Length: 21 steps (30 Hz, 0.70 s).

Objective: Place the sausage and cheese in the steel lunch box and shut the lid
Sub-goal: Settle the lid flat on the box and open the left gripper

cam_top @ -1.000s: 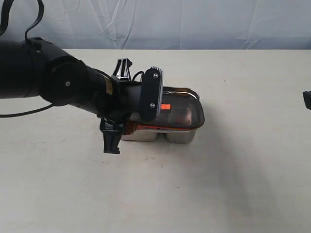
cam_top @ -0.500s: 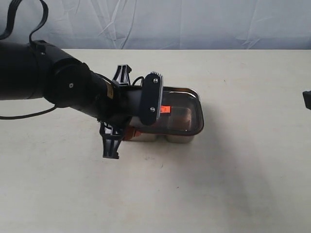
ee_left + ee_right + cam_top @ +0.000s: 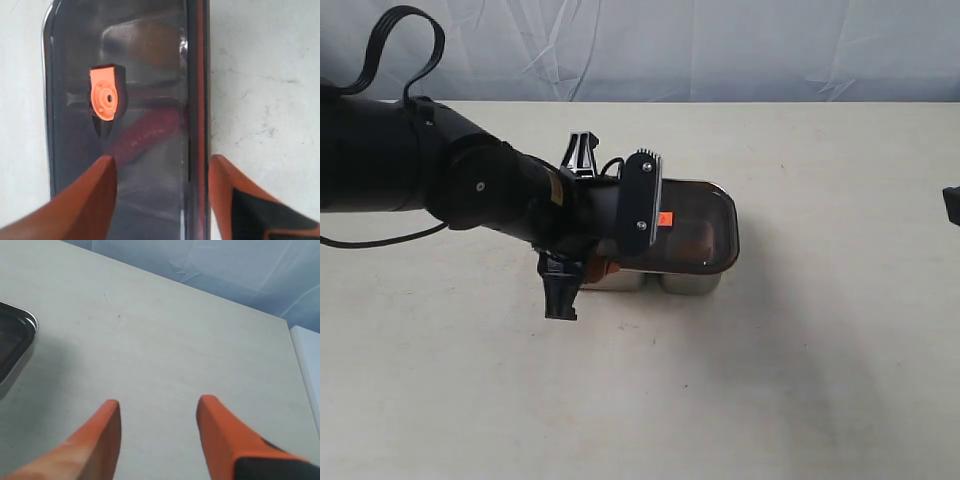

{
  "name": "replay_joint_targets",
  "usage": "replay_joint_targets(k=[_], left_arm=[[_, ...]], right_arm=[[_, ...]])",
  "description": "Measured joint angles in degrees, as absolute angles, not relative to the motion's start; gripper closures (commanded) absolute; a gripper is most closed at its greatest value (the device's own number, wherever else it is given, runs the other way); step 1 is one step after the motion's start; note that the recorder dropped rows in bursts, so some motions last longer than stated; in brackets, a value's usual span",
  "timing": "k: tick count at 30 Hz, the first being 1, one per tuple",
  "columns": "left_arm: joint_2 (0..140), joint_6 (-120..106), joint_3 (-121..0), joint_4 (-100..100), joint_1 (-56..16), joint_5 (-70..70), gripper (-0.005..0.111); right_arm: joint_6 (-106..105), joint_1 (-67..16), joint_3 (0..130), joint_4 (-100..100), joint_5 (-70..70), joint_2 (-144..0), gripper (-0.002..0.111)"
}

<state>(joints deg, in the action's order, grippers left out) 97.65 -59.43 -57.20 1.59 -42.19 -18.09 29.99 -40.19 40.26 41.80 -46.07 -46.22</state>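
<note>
The steel lunch box (image 3: 688, 283) stands mid-table with the dark see-through lid (image 3: 705, 215) lying on top of it, its orange valve (image 3: 665, 218) facing up. My left gripper (image 3: 161, 162) is open above the lid's left end. One finger hangs over the lid (image 3: 145, 195) and the other outside its orange rim (image 3: 200, 100). Through the lid the red sausage (image 3: 145, 135) shows dimly. An orange-brown patch that may be the cheese (image 3: 698, 238) shows under the lid's right part. My right gripper (image 3: 159, 405) is open over bare table, far right of the box.
The left arm (image 3: 440, 180) and its wrist plate (image 3: 642, 200) hide the box's left end in the exterior view. A corner of the lidded box (image 3: 15, 340) shows in the right wrist view. Pale table (image 3: 800, 380) surrounds the box; a wrinkled blue-grey cloth backs it.
The lid has dropped from a tilt, with its orange rim showing in front, to lie flatter on the box. The left wrist has shifted slightly right over it. The right arm has not moved.
</note>
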Motion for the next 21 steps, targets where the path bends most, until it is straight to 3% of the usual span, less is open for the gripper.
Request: replay_joint_targets(k=[21], left_arm=[[100.18,-59.43,-57.06,1.59,-42.19,-12.28,0.053]], right_arm=[[29.99,-40.19,40.26,41.8,-45.95,-46.22,0.061]])
